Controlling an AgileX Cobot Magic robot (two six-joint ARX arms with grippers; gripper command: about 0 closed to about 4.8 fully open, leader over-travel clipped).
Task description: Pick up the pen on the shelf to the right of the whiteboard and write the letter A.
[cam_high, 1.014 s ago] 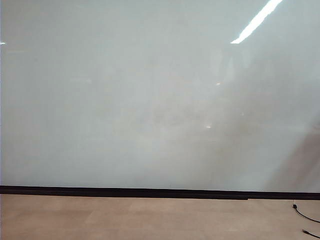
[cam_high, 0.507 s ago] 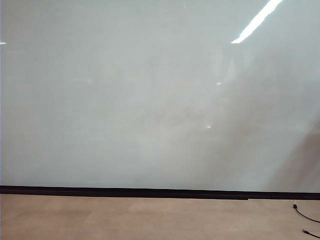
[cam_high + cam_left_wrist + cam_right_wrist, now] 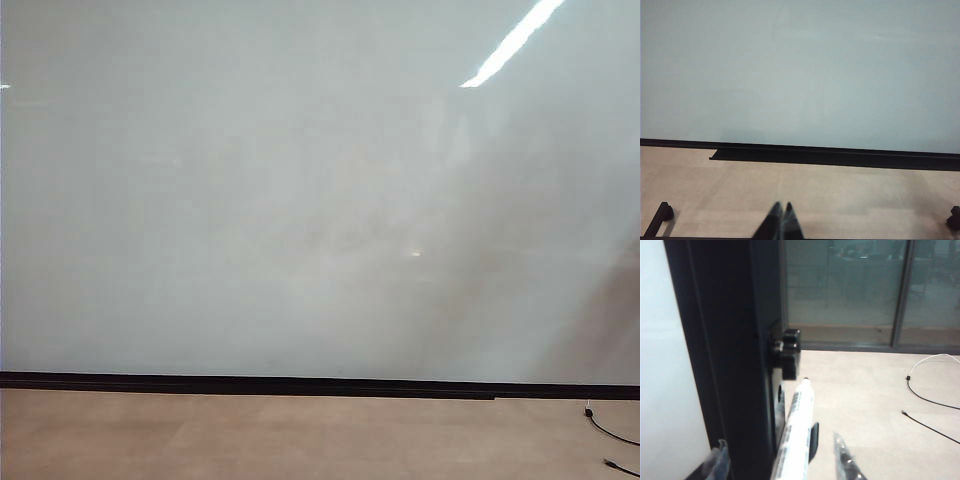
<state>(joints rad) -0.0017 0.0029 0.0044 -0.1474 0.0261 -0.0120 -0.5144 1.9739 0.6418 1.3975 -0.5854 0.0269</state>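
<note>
The exterior view is almost filled by the very large glossy pale grey-white whiteboard (image 3: pixel 300 200), with a black strip (image 3: pixel 250 383) along its lower edge and the tan floor (image 3: pixel 300 435) below it. A thin black cable (image 3: pixel 610 432) lies on the floor at the lower right. No arm shows in this view, and I see no writing on the board.

In the right wrist view, the slim marker pen with a light grey-white barrel, dark print and a small dark tip (image 3: pixel 796 432) points forward, nearly level, just beside the black frame edge of the board (image 3: pixel 730 355). A small black block (image 3: pixel 787 352) sticks out of this frame just past the pen's tip. The right end effector (image 3: pixel 782 460) is at the pen: its translucent fingers (image 3: pixel 846 462) stand one on each side of the barrel, with the pen between them. The jaws are partly open, with a clear gap between the barrel and the finger on the floor side. I cannot tell if the other finger touches the pen.

In the left wrist view, the left end effector (image 3: pixel 781 222) is low over the floor, well apart from the board, and its two dark fingertips are pressed together with nothing between them.
</note>
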